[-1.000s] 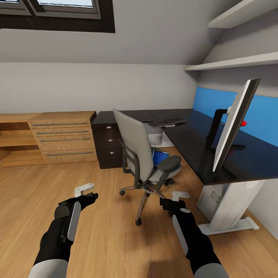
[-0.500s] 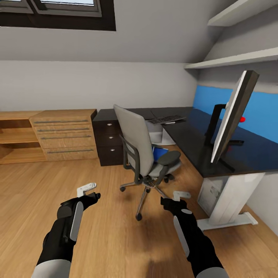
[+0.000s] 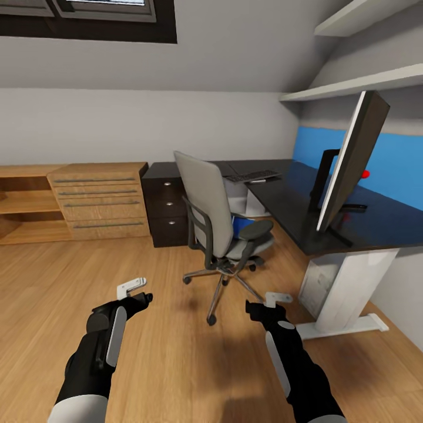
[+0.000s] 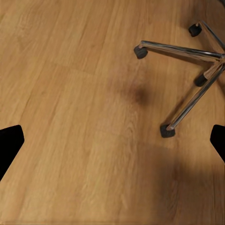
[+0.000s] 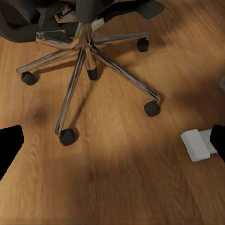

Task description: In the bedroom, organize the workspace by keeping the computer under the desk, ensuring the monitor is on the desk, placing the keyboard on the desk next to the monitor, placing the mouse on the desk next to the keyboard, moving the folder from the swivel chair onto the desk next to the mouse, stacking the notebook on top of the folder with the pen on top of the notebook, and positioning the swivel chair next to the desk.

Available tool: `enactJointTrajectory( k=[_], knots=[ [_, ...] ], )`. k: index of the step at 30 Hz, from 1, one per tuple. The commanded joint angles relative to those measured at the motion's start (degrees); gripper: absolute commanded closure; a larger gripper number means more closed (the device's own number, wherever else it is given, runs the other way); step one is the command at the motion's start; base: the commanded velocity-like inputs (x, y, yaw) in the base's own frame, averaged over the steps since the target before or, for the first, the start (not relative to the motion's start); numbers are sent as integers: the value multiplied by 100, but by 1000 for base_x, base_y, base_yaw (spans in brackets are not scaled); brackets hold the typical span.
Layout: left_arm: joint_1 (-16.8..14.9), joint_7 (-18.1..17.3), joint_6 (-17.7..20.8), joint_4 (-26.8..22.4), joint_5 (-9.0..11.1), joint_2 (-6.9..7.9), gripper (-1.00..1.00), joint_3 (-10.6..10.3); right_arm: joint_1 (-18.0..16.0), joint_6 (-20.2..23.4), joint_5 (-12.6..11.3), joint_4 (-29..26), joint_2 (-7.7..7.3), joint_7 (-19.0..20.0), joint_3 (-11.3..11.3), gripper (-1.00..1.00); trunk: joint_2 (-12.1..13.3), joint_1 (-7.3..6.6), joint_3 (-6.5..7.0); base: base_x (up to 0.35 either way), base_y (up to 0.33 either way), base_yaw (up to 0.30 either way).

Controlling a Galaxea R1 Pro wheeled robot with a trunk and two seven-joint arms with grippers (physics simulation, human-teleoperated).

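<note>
The chair (image 3: 220,220) stands on the wooden floor (image 3: 147,352) in the middle of the room, its grey back turned toward the robot and its seat facing the table (image 3: 305,205) to the right. It is near the table but apart from it. The folder (image 3: 239,225) lies on the seat, a strip of blue showing between the backrest and the right armrest.

The table runs along the right wall and turns along the far wall to a black drawer unit (image 3: 164,202). The monitor (image 3: 349,161) stands on the near right part of the tabletop, seen edge-on, its base (image 3: 346,208) on the black surface. The keyboard (image 3: 252,175) lies on the far part of the table, near the corner. A thin white stick, probably the pen (image 3: 257,181), lies just beside the keyboard's near edge. Under the near end of the table, behind the white leg (image 3: 346,288), is the pale case of the computer (image 3: 314,282). A wooden dresser (image 3: 97,200) stands left of the drawer unit.

Both arms reach forward low over the floor, well short of the chair. The left hand (image 3: 132,289) and the right hand (image 3: 273,298) are both open and empty; in each wrist view the dark fingertips (image 4: 10,145) (image 5: 10,145) sit wide apart at the frame edges. The left wrist view shows the chair's chrome base (image 4: 197,75) and casters, and the right wrist view shows the star base (image 5: 89,51) and the table's white foot (image 5: 199,144).
</note>
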Motion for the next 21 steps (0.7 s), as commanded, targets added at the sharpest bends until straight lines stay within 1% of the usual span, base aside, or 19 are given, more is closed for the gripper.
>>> enactJointTrajectory(
  k=[1, 9, 11, 14, 16, 21],
  knots=[
    [-4, 38, 24, -7, 57, -4, -100, 7, -2, 32, 2, -11, 2, -19, 2, -100, -44, 22, -24, -3, 0, 0],
    [-3, 42, 16, -14, 57, -6, -100, 7, -1, 24, 15, -22, 2, -19, 2, -100, -365, 197, -168, -1, 0, 0],
    [17, 45, 19, -82, 57, -5, -100, 8, -1, 23, 88, -26, 2, -19, 2, -100, -445, 241, -204, 0, 0, 0],
    [68, 42, 24, -224, 57, -4, -100, 9, -1, 23, 121, -33, 2, -15, 2, -100, -566, 307, -258, 0, 0, 0],
    [135, 39, 30, -360, 57, -6, -100, 7, -1, 23, 134, -52, 2, -12, 0, -100, -646, 351, -293, 0, 0, 0],
    [185, 41, 33, -445, 58, -4, -100, 6, 1, 27, 142, -118, 2, -26, -6, -100, -846, 461, -383, 0, 0, 0]
  ],
)
